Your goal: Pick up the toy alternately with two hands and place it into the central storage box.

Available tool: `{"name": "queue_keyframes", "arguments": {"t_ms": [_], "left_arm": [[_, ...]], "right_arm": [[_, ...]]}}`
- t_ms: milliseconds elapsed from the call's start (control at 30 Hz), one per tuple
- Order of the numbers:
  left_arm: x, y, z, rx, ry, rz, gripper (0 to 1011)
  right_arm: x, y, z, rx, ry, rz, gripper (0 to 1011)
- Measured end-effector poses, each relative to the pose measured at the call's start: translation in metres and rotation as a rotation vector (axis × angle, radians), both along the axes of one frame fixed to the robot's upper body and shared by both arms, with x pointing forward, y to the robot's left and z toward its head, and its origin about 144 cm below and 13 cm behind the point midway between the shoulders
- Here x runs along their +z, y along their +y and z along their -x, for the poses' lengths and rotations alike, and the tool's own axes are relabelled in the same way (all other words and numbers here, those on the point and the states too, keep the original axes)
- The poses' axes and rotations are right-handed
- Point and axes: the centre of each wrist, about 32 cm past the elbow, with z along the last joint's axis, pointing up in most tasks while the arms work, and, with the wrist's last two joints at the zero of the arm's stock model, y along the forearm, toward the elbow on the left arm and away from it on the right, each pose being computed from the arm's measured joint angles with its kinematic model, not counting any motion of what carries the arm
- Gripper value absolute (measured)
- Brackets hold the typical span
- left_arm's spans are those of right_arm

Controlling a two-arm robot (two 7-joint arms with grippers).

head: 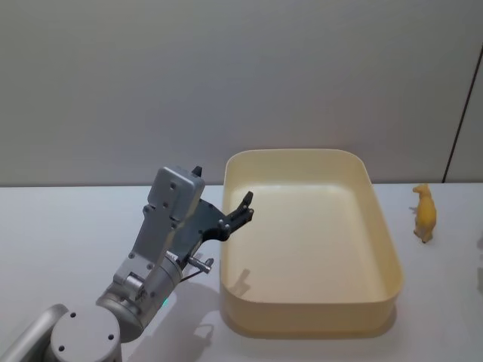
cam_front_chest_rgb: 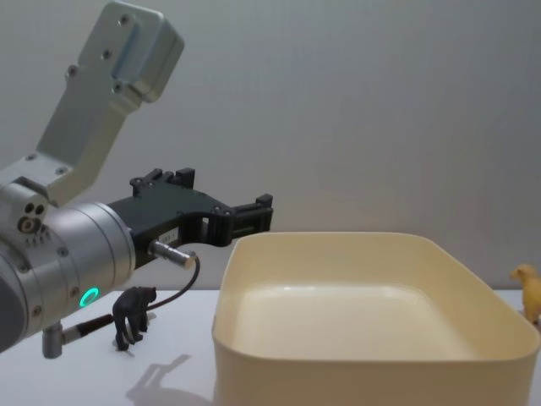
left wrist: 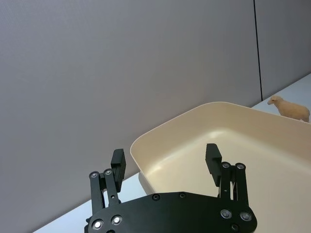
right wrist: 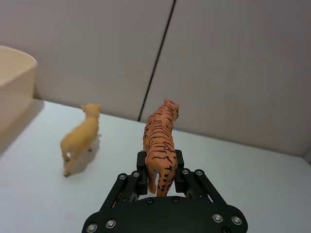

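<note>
Tiger toy (right wrist: 159, 141) — pinched at the hindquarters in the right gripper (right wrist: 160, 162), jaws drawn in narrow against its flanks, body upright, long axis running straight out from the wrist, head farthest away. Cannot tell whether the feet clear the table (right wrist: 233, 160). Central storage box (head: 389, 249) off to the robot's left of that grip, with a yellow toy animal (right wrist: 80, 138) standing on the table between tiger and box wall. Likely calls for a lift and a carry leftward, high enough to pass the yellow animal and the right rim, then a release over the bare floor of the box. Left gripper (left wrist: 165, 156) hovering above the box's left rim, jaws spread wide, holding nothing — farther from the tiger, nearer a black toy animal (cam_front_chest_rgb: 133, 315) on the table left of the box.
</note>
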Motion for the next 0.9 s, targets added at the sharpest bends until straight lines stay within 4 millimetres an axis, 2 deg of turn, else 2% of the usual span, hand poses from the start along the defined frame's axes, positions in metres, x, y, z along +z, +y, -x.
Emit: {"name": "queue_keyframes", "arguments": {"t_ms": [433,900], "left_arm": [[0.0,0.0,0.0,0.0,0.0,0.0,1002],[0.0,0.0,0.0,0.0,0.0,0.0,1001]], "right_arm": [[0.023,0.008,0.006,0.165,-0.081,-0.013,275],[0.048,0.043,-0.016,0.384,-0.086,-0.109,275]]}}
